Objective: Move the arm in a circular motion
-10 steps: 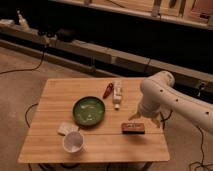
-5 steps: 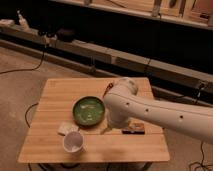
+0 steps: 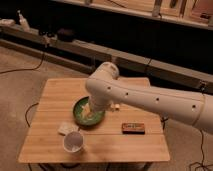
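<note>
White and thick, the arm [image 3: 150,97] reaches in from the right, bending down over the green bowl [image 3: 82,116] on the table [image 3: 55,95], its gripper [image 3: 91,113] low above the bowl.

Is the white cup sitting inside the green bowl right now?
No. The white cup stands on the wooden table apart from the green bowl; the arm reaches over the bowl, its gripper above it.

A lab or workshop: behind the small wooden table [image 3: 60,95] run long dark benches [image 3: 125,55] with cables, carpet underneath; the gripper stays hidden.
</note>
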Robot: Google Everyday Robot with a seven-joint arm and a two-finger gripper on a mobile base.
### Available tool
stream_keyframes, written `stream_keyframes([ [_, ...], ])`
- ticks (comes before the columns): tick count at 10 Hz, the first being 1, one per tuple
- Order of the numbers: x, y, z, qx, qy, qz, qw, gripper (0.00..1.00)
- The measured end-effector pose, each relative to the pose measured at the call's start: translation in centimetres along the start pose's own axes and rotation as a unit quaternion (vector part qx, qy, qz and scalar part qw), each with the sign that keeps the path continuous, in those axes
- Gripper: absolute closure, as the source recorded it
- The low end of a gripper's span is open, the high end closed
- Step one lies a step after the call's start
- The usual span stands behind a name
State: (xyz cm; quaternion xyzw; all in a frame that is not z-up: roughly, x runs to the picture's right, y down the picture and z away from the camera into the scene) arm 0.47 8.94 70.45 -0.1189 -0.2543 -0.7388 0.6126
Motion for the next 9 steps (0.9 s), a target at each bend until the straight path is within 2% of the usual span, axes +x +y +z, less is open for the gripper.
stream_keyframes([
  [1,1.1,4.0,-0.1,0.0,0.012,0.016,0.9998,0.2],
  [2,0.6,9.2,0.1,-0.007,0.017,0.044,0.9989,0.2],
  [3,-1.0,13.9,0.3,-0.013,0.014,0.078,0.9967,0.2],
  [4,-3.8,18.8,0.8,-0.019,0.003,0.123,0.9922,0.2],
  [5,-7.6,22.7,1.3,-0.025,-0.016,0.168,0.9854,0.2],
  [6,-11.5,25.6,1.6,-0.028,-0.039,0.21,0.9765,0.2],
  [7,-13.6,26.3,1.7,-0.026,-0.052,0.233,0.9706,0.2],
  [8,-14.6,26.3,1.8,-0.024,-0.059,0.244,0.9678,0.2],
  [9,-14.6,26.3,1.8,-0.024,-0.059,0.243,0.9679,0.2],
])
